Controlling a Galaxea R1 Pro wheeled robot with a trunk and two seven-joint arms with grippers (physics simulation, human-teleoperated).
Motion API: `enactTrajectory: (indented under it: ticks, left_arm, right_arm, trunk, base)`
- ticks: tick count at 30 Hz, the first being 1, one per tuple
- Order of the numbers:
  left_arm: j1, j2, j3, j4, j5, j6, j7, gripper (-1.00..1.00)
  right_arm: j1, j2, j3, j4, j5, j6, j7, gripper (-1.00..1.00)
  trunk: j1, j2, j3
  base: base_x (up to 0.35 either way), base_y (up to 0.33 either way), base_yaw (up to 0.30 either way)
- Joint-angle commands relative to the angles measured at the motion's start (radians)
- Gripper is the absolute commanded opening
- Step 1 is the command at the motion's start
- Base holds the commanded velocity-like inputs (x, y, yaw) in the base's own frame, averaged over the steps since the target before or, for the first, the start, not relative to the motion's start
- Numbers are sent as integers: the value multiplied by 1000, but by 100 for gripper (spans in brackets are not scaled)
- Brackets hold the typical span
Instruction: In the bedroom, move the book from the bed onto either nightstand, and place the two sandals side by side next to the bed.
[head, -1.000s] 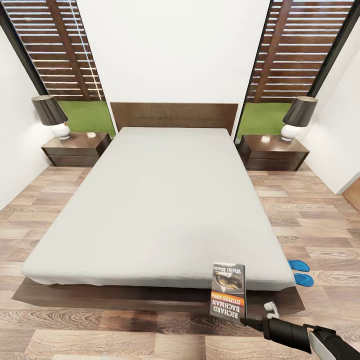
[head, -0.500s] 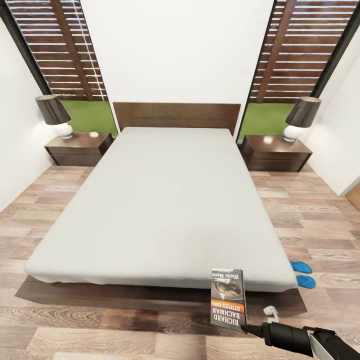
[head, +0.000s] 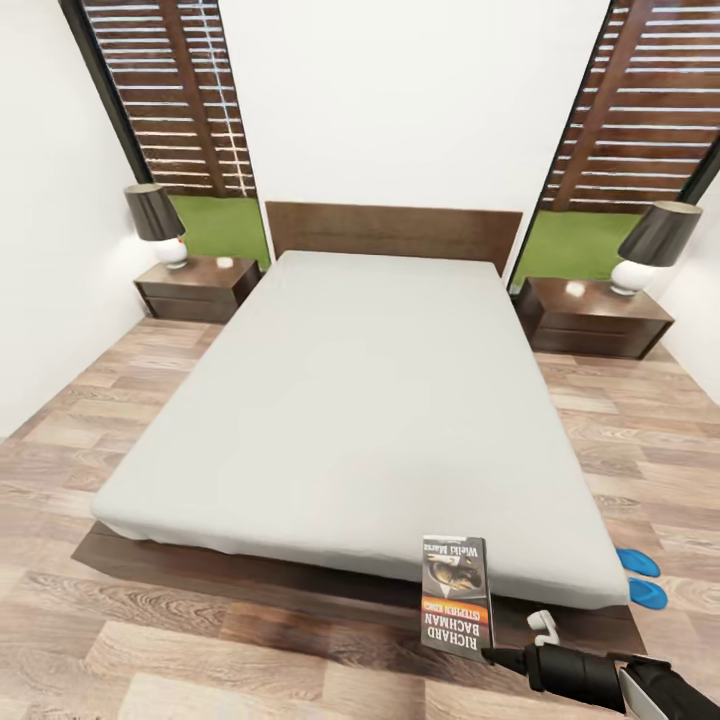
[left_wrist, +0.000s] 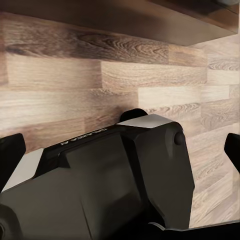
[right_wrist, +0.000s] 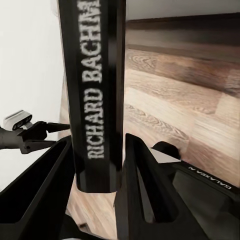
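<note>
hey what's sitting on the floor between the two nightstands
The bed fills that stretch between the left nightstand and the right nightstand, seen in the head view.

Right gripper (right_wrist: 97, 165) clamped on upright book (right_wrist: 95, 90) | spine lettered RICHARD BACHMAN | wood-plank floor (right_wrist: 175, 95) seen behind | white surface (right_wrist: 27, 60) seen beside book

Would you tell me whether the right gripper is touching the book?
Touching. The right wrist view shows the right gripper with its fingers pressed against both sides of the book.
</note>
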Motion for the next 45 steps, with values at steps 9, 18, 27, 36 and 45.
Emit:
enactTrajectory:
  ticks: [9,18,27,36,45]
  left_arm:
    - [-1,0,-8,1,5,-7,-1,100]
    - [-1,0,-8,1,5,-7,-1,100]
    - [-1,0,-8,1,5,-7,-1,100]
    - [-1,0,-8,1,4,-7,-1,100]
    - [-1,0,-8,1,5,-6,-1,100]
  right_arm:
    - [0,-1,6,-1,-11,8,1,-100]
    - [0,-1,6,-1,-12,8,1,-100]
    - [0,-1,5,8,-13,9,1,-100]
    - [0,-1,5,61,-12,7,-1,-100]
    - [0,-1,5,65,-13,7,-1,-100]
  trunk:
    - [0,-1,-1]
    - [0,-1,-1]
    - [0,-1,-1]
    - [0,-1,-1]
    - [0,-1,-1]
  base:
    - [0,0,226]
    - [0,0,236]
    - [0,0,119]
    - [0,0,2]
    - [0,0,0]
